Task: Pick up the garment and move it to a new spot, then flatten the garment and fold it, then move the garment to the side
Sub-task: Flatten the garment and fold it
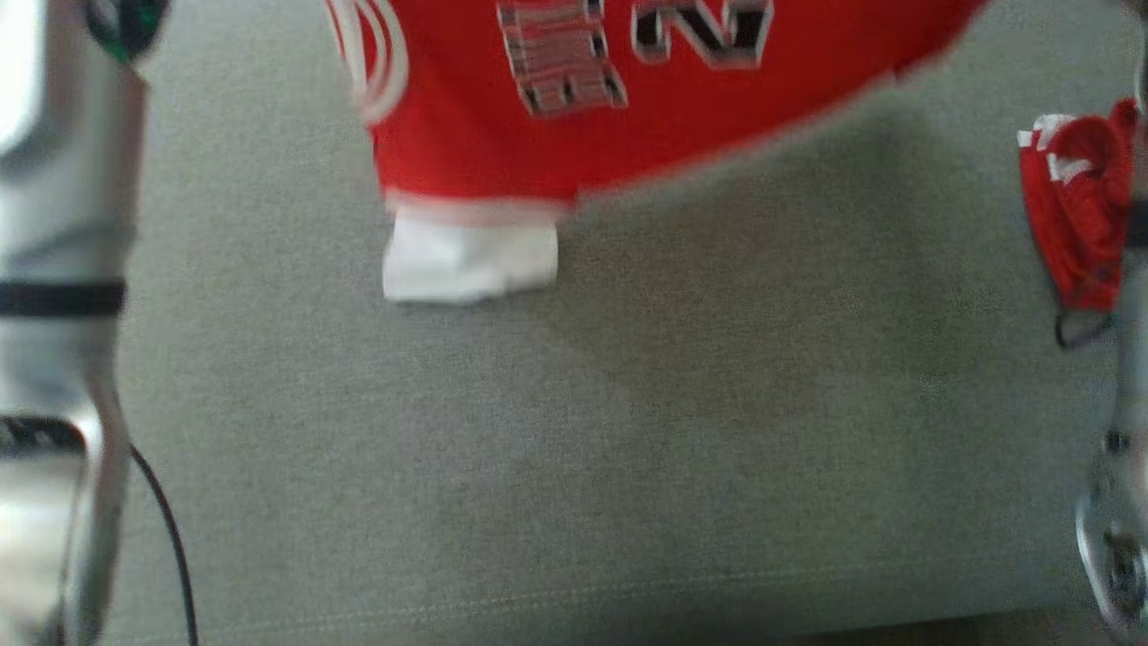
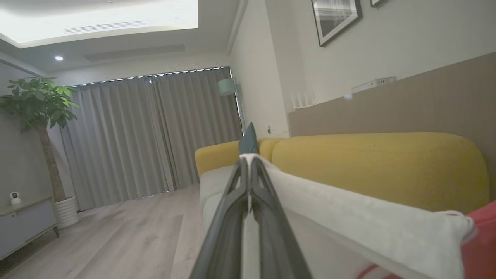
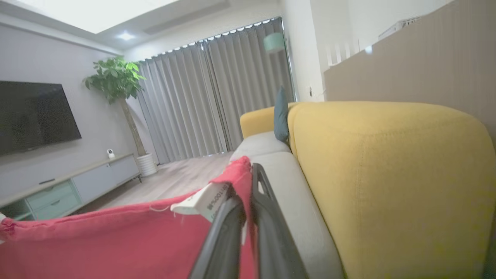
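A grey sofa seat [image 1: 628, 467] lies under a red and white garment [image 1: 628, 135], which hangs stretched just above it. The left end effector [image 2: 248, 164] pinches the white edge and the right end effector [image 3: 248, 186] the red hem. Both grips look shallow, so a tug could pull one corner free and crumple the cloth.

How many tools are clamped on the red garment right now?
2. The left tool pinches the red fabric jersey at its white edge. The right tool pinches its red edge beside the white label. Both are shut on cloth.
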Robot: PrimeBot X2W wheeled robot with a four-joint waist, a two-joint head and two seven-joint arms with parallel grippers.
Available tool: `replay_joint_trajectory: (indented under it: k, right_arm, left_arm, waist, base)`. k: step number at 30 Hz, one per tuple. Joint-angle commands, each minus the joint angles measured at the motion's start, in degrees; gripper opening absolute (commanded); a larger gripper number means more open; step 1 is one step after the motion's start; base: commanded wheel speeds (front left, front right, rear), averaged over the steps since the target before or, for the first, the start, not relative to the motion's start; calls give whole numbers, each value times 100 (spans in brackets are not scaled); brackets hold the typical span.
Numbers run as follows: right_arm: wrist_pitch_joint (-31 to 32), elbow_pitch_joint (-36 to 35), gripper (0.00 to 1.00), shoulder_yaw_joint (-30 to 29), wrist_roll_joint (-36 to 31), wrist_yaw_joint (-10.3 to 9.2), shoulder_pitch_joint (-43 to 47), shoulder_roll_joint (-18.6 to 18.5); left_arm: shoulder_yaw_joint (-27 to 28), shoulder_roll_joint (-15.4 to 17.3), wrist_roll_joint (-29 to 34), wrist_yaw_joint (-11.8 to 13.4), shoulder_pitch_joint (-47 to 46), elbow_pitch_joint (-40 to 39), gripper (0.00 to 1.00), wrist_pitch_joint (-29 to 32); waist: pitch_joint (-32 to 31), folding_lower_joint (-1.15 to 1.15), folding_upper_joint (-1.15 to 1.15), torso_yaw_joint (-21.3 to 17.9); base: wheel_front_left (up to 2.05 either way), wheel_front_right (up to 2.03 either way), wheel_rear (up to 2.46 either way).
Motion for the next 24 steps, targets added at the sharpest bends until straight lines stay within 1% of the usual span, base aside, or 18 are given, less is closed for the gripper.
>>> replay_joint_trajectory:
  k: [1,5,8,9,10,14,17,18,19,23,24]
  right_arm:
    - [-371,221,0,131,-11,-4,-570,145]
    - [-1147,1225,0,283,-58,-4,-1383,308]
    - [-1626,1831,0,455,-155,-4,-1861,342]
    - [-1751,2046,0,503,-139,-4,-1964,372]
    - [-1943,2514,0,535,-139,-4,-2102,413]
    - [-2178,3276,0,803,-105,-4,-2111,503]
    - [-2280,3628,0,1092,5,-4,-1930,545]
    - [-2280,3628,0,1092,5,-4,-1930,545]
    - [-2354,3761,0,1249,160,-4,-1749,540]
    - [-2449,3819,0,1629,493,-4,-1272,491]
    - [-2449,3819,0,1629,493,-4,-1272,491]
  left_arm:
    - [234,217,75,10,-663,128,0,-135]
    - [265,222,164,29,-1284,663,0,-273]
    - [289,182,217,24,-1563,678,0,-291]
    - [316,169,226,29,-1566,631,0,-292]
    - [385,116,186,11,-1443,644,0,-294]
    - [517,-40,59,-48,-972,831,0,-295]
    - [606,-147,-30,-105,-574,1008,0,-295]
    - [606,-147,-30,-105,-574,1008,0,-295]
    - [670,-215,-89,-137,-297,1116,0,-295]
    - [869,-308,-228,-145,269,1291,0,-296]
    - [869,-308,-228,-145,269,1291,0,-296]
  waist:
    - [56,-1,0,-56]
    - [242,-1,0,-63]
    - [565,-1,0,-12]
    - [664,-1,0,6]
    - [864,-1,0,34]
    - [1189,-1,0,88]
    - [1350,-1,0,116]
    - [1350,-1,0,116]
    - [1410,-1,0,138]
    - [1417,-1,0,153]
    - [1417,-1,0,153]
  base:
    - [0,0,0]
    - [0,0,0]
    - [0,0,0]
    - [0,0,0]
    - [0,0,0]
    - [0,0,0]
    - [0,0,0]
    - [0,0,0]
    - [0,0,0]
    - [0,0,0]
    - [0,0,0]
